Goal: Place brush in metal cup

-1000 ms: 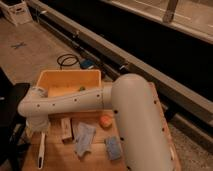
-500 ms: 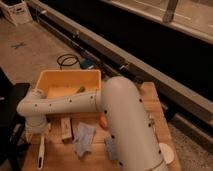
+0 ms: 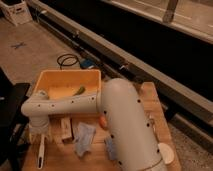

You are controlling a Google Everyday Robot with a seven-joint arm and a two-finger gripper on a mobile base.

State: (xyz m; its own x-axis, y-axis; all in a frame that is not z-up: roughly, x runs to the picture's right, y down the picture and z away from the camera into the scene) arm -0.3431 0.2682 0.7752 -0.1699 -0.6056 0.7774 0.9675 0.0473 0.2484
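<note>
The white brush point(image 3: 40, 151) lies lengthwise near the table's front left corner, its upper end right under my gripper point(image 3: 39, 132). The gripper hangs from the wrist at the left end of my white forearm point(image 3: 65, 104), which reaches across in front of the tub. The brush is not gripped; it just lies on the table below the open gripper. No metal cup shows; my bulky upper arm point(image 3: 125, 125) hides the middle and right of the table.
A yellow tub point(image 3: 57, 78) stands at the back left of the wooden table point(image 3: 151, 102), with a yellow-green banana-like piece point(image 3: 80, 91) inside. A tan block point(image 3: 66, 129), a bluish cloth point(image 3: 84, 138), an orange item point(image 3: 102, 121) and a white round dish point(image 3: 168, 153) lie on the table. A black chair point(image 3: 10, 107) stands to the left.
My upper arm and elbow have swung left and closer, covering more of the table. The gripper has come down a little and the brush has stayed in the same place.
</note>
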